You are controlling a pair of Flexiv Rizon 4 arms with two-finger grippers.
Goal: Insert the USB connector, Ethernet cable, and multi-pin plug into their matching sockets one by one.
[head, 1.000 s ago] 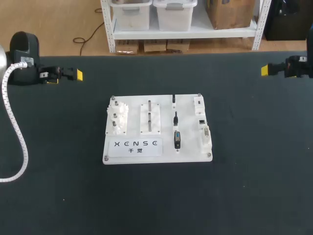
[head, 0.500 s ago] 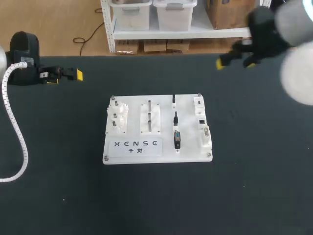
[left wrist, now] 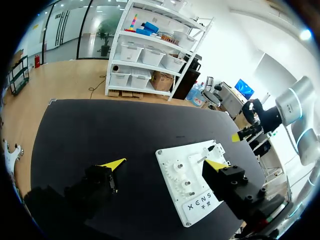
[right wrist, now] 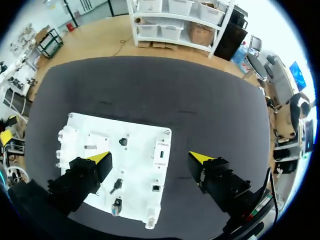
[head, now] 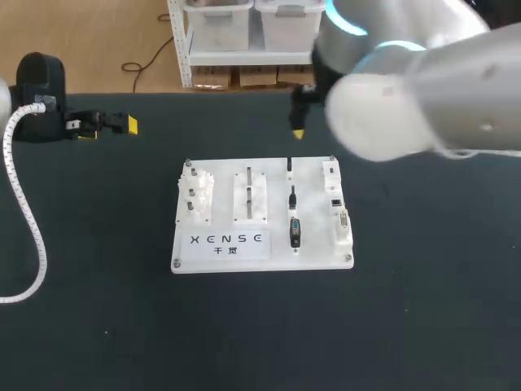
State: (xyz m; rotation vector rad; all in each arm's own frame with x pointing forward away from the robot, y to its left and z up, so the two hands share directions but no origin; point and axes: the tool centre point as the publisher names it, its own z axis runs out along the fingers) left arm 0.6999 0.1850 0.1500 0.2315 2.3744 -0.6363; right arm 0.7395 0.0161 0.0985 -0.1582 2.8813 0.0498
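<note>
Right gripper (right wrist: 150, 159): released, fingers spread wide, nothing held. It hangs above the far side of the board (head: 313, 204), well apart from every connector. Left gripper (left wrist: 165, 163): also released and empty, parked near the far left corner of the table (head: 423, 285), well apart from the board. All three connectors lie unplugged in one column on the board. The one judged to be the USB plug (head: 289, 167) is farthest from the robot, the Ethernet plug (head: 292, 195) is in the middle, and the multi-pin plug (head: 295, 232) is nearest. The two smaller ones are too small to identify with certainty. The sockets (head: 335, 199) stand in a matching column just beside them, towards the board's right edge. No insertion is done; the step in hand is judged to be the approach for a first pick. Hazards noted: the plugs lie close together, so wide-spread fingers coming down could strike or shift a neighbour. A grasp that is off-centre or tilted would present the plug askew and jam it at the socket mouth. No clamp on the board is visible, so pushing force may slide it. The sockets lie close together, so a small aiming error could put a plug against the wrong one. The right arm also hides part of the table in the head view.
</note>
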